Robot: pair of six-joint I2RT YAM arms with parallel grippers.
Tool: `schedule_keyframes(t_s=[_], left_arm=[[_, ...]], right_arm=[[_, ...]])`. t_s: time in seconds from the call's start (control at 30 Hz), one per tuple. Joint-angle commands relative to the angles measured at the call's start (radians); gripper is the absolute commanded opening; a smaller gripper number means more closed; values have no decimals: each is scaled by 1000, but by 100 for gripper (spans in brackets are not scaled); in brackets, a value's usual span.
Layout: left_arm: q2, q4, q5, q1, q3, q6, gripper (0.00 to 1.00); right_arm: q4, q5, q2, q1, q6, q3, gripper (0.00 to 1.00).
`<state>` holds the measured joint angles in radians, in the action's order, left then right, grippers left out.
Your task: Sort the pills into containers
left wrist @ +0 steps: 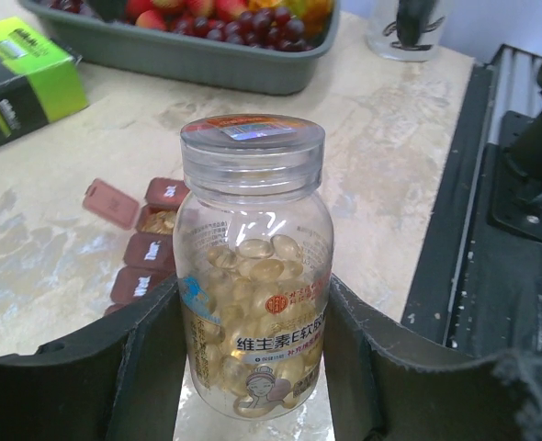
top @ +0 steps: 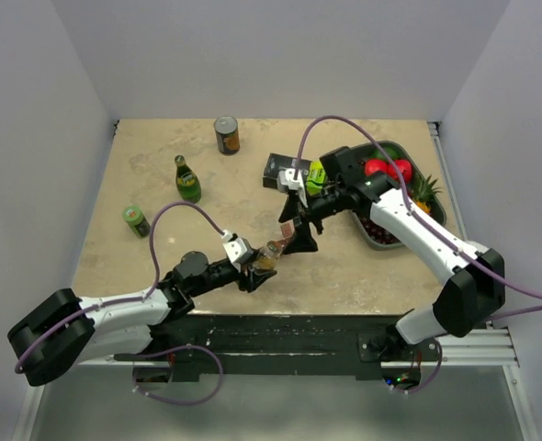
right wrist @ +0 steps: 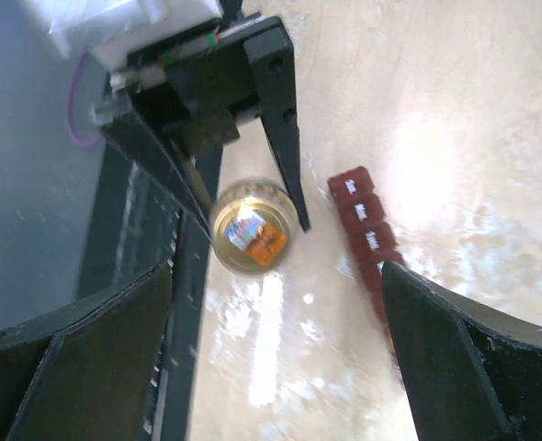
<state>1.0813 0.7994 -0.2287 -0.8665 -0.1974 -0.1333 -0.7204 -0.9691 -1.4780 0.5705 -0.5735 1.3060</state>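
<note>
A clear pill bottle (left wrist: 253,276) full of pale yellow softgel pills stands upright with its clear cap on, and my left gripper (left wrist: 253,317) is shut on its lower body. From above, the bottle (top: 268,256) sits near the table's front edge. The containers (left wrist: 150,250), a dark red strip of small square compartments, lie just beyond it; one compartment has its lid (left wrist: 110,203) flipped open and holds a few pills (left wrist: 159,221). My right gripper (right wrist: 276,294) hangs wide open above the capped bottle (right wrist: 253,237), holding nothing, with the containers (right wrist: 363,220) to one side.
A black-and-green box (top: 285,170) lies behind the containers. A grey fruit tray (top: 390,144) holding fruit sits at the right. A green bottle (top: 187,179), a can (top: 226,135) and a small green can (top: 135,220) stand on the left half of the table.
</note>
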Motion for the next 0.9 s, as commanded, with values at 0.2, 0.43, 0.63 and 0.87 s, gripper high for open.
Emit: schedule_keyframes(t_s=[0.2, 0.43, 0.63, 0.87], left_arm=[[11, 207, -267, -3, -5, -35, 0], [57, 254, -314, -3, -13, -72, 0], [100, 333, -350, -3, -17, -118, 0], [117, 339, -373, -3, -28, -131, 0]], right_arm=[[-556, -135, 56, -20, -863, 110, 99], [-577, -129, 44, 12, -893, 82, 99], [-496, -100, 30, 55, -793, 64, 95], [-436, -86, 13, 100, -710, 45, 83]])
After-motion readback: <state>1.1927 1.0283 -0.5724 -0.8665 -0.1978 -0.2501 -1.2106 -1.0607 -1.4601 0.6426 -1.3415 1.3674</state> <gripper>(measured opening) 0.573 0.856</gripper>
